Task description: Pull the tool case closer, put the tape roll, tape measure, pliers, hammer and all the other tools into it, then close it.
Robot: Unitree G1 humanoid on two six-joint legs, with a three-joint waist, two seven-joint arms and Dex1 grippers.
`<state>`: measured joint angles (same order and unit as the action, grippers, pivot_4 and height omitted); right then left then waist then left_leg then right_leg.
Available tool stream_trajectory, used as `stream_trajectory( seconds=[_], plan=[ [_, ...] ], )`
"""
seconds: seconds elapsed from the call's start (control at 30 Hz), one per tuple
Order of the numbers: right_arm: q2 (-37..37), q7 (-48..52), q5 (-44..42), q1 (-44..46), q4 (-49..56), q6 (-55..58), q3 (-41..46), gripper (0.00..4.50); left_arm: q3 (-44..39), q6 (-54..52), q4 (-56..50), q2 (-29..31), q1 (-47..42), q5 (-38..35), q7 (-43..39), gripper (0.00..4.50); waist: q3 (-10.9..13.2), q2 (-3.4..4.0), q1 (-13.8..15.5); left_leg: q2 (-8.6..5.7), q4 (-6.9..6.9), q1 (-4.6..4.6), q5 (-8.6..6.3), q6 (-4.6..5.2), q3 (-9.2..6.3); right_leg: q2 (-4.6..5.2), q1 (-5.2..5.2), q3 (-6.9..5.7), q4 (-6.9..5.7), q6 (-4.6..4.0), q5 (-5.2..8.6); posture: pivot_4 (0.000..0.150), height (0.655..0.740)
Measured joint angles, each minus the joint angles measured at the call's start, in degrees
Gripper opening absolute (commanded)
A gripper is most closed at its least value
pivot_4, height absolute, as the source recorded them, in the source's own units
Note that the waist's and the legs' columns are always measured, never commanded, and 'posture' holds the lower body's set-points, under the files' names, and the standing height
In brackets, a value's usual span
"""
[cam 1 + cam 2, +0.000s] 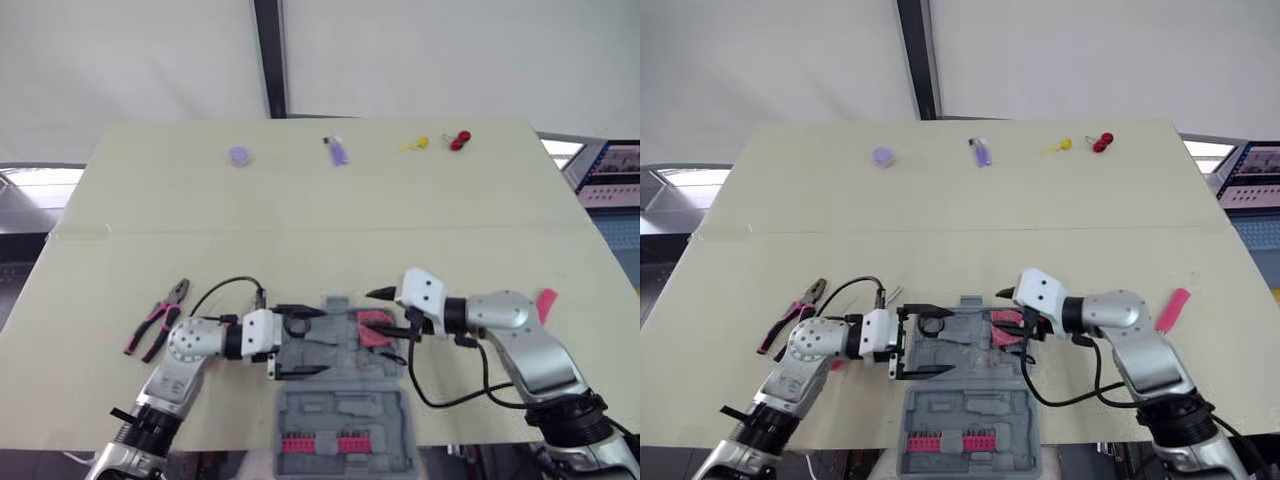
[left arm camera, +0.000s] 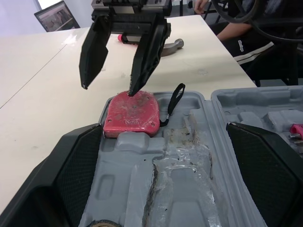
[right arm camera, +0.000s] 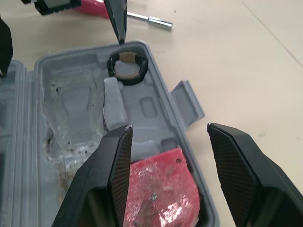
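Open at the near edge of the pale table [image 1: 300,230]: grey moulded-plastic tool case [image 1: 340,405], tray ribbed into shaped recesses, with some scuffed, glossy patches in the middle. Lid half nearest the robot, with a row of small red bits.

Nestled in the tray's right-hand end: red tape measure [image 2: 131,116], rounded and boxy, shell worn and shiny, black wrist loop curling off one corner. At the tray's left end: black tape roll [image 3: 127,68], a plain ring with a cardboard core.

Above the tape measure, right gripper [image 1: 385,325], tapered black fingers spread apart, gripping nothing, both tips clear of the red shell. Over the left end, left gripper [image 1: 305,342], fingers wide apart and empty, close beside the tape roll.

Out on the table left of the case: pliers [image 1: 160,315], pink-and-black handles, steel nose. Just left of the case: screwdriver [image 3: 154,20], thin bright steel shaft. Off to the right: hammer [image 2: 171,46], curved grey steel head.
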<state>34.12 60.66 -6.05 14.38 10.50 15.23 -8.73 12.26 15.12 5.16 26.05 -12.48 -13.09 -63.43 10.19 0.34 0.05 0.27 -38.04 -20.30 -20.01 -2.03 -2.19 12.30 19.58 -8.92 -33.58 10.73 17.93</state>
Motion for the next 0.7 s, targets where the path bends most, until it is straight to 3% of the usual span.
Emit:
stream_trajectory(
  seconds=[0.13,0.2,0.27,0.7],
  plan=[
    [0.6,-0.3,0.1,-0.7,-3.7,-4.0,0.0,2.15,0.0,-0.1,0.0,0.0,0.0,0.0,0.1,4.50,0.0,0.00,-0.1,0.00,0.01,0.01,0.00,0.00,0.01,0.00,0.01,0.00,-0.01,0.00,0.00,0.150,0.7400],
    [0.5,-0.9,0.1,-0.4,-4.3,-4.2,0.0,1.70,0.0,-0.1,-0.1,0.0,0.0,0.0,0.1,4.50,0.0,0.00,-0.1,0.01,0.02,0.01,0.00,0.00,0.01,0.00,0.01,0.00,-0.01,0.00,0.00,0.150,0.7400],
    [0.3,-1.4,0.1,0.0,-4.5,-5.0,0.0,0.95,0.0,-0.1,-0.1,0.0,0.0,0.0,0.1,4.50,0.0,0.00,-0.1,0.00,0.02,0.01,0.00,0.00,0.00,0.00,0.01,0.00,-0.01,0.00,0.00,0.150,0.7400],
    [0.2,-2.4,-0.3,-0.1,-5.3,-6.4,0.0,0.95,0.0,-0.8,-0.2,-0.1,0.1,0.0,0.4,4.50,0.0,0.00,0.0,0.00,0.01,0.00,0.00,0.00,0.00,0.00,0.00,0.00,0.00,0.00,0.00,0.150,0.7400]
  ],
)
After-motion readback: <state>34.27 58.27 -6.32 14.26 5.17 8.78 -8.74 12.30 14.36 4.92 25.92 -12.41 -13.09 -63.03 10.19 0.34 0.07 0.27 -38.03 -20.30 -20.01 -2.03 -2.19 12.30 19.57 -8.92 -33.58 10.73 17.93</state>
